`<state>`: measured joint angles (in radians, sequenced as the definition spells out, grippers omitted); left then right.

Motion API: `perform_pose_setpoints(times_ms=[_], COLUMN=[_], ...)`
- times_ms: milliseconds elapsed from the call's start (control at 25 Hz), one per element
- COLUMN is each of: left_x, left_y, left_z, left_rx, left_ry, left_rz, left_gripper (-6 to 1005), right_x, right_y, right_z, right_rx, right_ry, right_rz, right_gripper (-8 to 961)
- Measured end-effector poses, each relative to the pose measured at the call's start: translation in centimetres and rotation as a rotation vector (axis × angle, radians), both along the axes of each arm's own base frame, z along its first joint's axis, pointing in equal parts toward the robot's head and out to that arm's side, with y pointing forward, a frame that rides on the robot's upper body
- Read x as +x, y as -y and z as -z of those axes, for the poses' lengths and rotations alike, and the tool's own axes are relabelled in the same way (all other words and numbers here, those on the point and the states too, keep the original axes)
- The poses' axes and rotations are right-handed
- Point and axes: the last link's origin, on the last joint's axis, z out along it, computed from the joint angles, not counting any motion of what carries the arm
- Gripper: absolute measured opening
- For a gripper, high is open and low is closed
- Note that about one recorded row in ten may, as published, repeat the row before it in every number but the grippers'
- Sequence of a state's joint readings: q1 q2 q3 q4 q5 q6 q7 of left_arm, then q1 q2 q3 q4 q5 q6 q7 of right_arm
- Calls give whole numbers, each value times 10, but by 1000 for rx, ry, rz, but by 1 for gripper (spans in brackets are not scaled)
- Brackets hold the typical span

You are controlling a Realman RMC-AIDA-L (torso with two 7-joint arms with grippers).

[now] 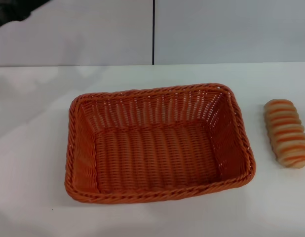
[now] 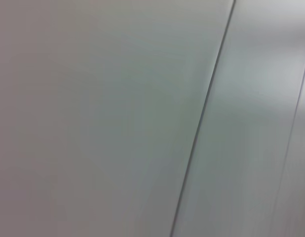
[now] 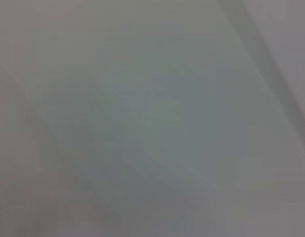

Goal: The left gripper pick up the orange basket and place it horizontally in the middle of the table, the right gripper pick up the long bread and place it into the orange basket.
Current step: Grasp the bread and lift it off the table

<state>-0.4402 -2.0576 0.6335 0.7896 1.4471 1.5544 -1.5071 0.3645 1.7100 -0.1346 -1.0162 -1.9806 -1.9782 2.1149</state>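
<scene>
A bare lab or test room, by its look. A plain white table meets pale grey wall panels split by a dark vertical seam.

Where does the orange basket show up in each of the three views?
Head view: the orange basket sits mid-frame on the white table, the long bread apart on its right.
Left wrist view: not in it.
Right wrist view: not in it.
Shared landmark: the dark wall seam, also in the left wrist view.
</scene>
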Motion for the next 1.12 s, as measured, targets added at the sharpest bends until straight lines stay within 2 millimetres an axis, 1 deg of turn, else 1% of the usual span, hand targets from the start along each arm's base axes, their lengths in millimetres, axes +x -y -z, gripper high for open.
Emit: perform_pose_setpoints(times_ms=[40,80,120,160,280,360,440,480,520,680,720,1040,1080,1120], left_x=[-2,-3,-4,-5,-5,-2,2,3,4,6,6,6,6,6], left_y=[3,5,7,9,11,10,9,9,9,9,9,9,9,9], left_z=[-1,-1,0,0,3,6,10,12,13,17,17,22,23,25], left_rx=[38,68,90,103,122,111,94,88,83,60,60,40,34,27], left_ry=[20,37,57,73,106,105,102,101,100,102,102,108,109,112], left_rz=[16,29,36,38,52,65,79,84,87,90,90,86,86,86], left_gripper=[754,754,754,754,754,754,754,754,754,754,753,753,753,753], right_x=[-7,-15,-15,-17,-21,-20,-16,-10,-10,1,1,6,8,8], right_y=[-6,-16,-16,-21,-36,-44,-54,-61,-61,-73,-73,-84,-85,-85], right_z=[3,10,10,15,34,47,61,73,73,96,96,124,131,131], right_rx=[-92,-216,-216,-266,-396,-442,-458,-465,-465,-471,-471,-508,-520,-520], right_ry=[40,91,91,110,170,201,221,227,227,205,205,235,249,249], right_rz=[8,23,23,30,39,48,68,89,89,120,120,141,149,149], right_gripper=[634,634,634,635,635,636,635,635,634,633,634,634,633,633])
